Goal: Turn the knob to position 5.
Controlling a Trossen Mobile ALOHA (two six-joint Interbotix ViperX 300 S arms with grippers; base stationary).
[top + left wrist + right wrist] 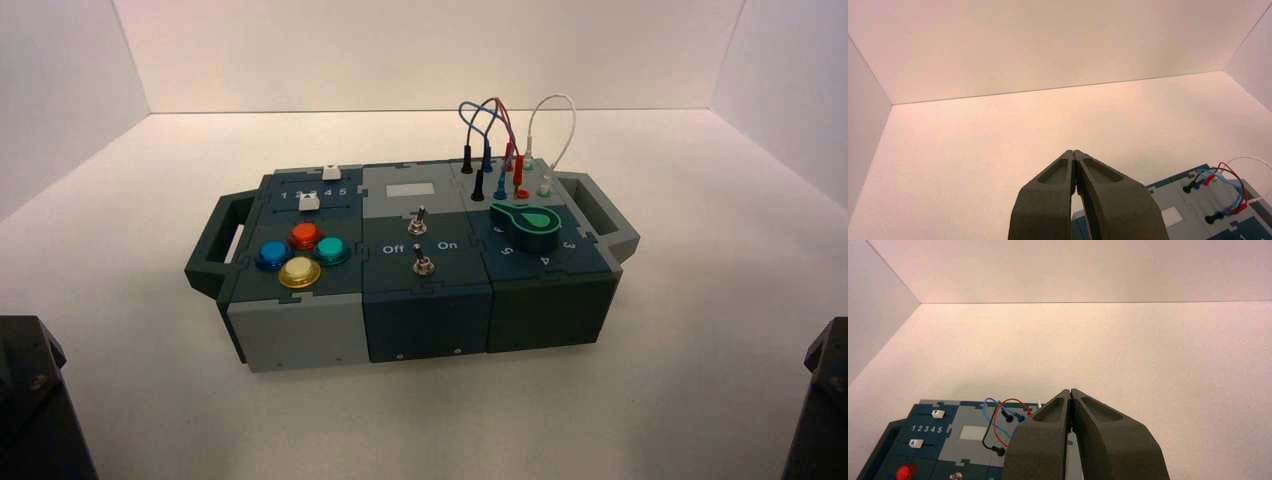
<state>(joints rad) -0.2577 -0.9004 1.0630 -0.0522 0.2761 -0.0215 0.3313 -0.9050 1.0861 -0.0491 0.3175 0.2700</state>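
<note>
The knob (527, 225), dark green with a lighter green teardrop top, sits on the right-hand dark panel of the box (300, 335) in the high view. An arc of white digits (542, 260) curves along the panel in front of it. No wrist view shows the knob or the arc, so I cannot pick out position 5 or where the pointer stands. My left gripper (1074, 152) is shut on nothing, held well back from the box over bare table. My right gripper (1070, 391) is likewise shut and empty, back from the box, and its fingers hide the knob's side.
Blue, red, teal and yellow push buttons (300, 255) cluster on the box's left panel, behind them two white sliders (938, 413). Two metal toggle switches (422, 240) stand in the middle. Plugged wires (505, 140) loop at the back right. Handles (215, 245) stick out at both ends. White walls enclose the table.
</note>
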